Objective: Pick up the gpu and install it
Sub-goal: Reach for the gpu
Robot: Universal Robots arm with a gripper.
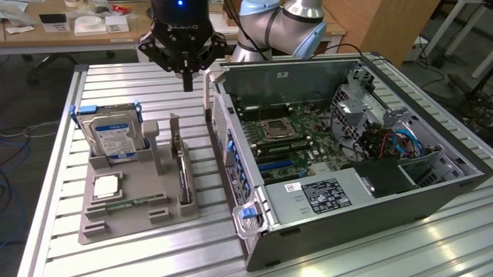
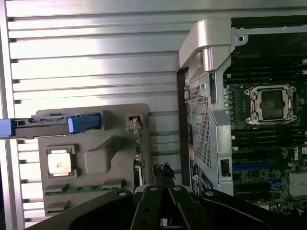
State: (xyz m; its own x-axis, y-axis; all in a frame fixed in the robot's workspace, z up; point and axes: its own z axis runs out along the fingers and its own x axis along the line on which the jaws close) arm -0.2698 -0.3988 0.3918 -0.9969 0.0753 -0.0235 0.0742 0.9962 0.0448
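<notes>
**Q.** Where is the gpu shown, and how is its handling to be judged?

**A.** On the slatted table, a grey holding tray is seen. The gpu is stood on its long edge in the slot at the tray's side nearest the case, with its silver bracket at the far end. The card is judged to be light and stiff but fragile (bare solder and small parts are exposed). A hold across the upper edge, over the cooler block, is thought safest. The thin board may slip between smooth fingers.

**Q.** How is the gripper depicted?

**A.** The gripper is shown hanging over the table beyond the tray's far end, above the bracket and apart from it. Its fingers are clenched together and nothing is grasped.

**Q.** What surrounds the card, and what obstructs it?

**A.** The open computer case is laid just beside the tray. Its perforated rear wall is interposed between the card and the motherboard. In the tray, a hard drive is held upright at the far end. A grey post is found close alongside the card, so room for the fingers on that side is judged tight. A memory stick is stood on its edge and a processor chip is laid flat, well clear.
</notes>
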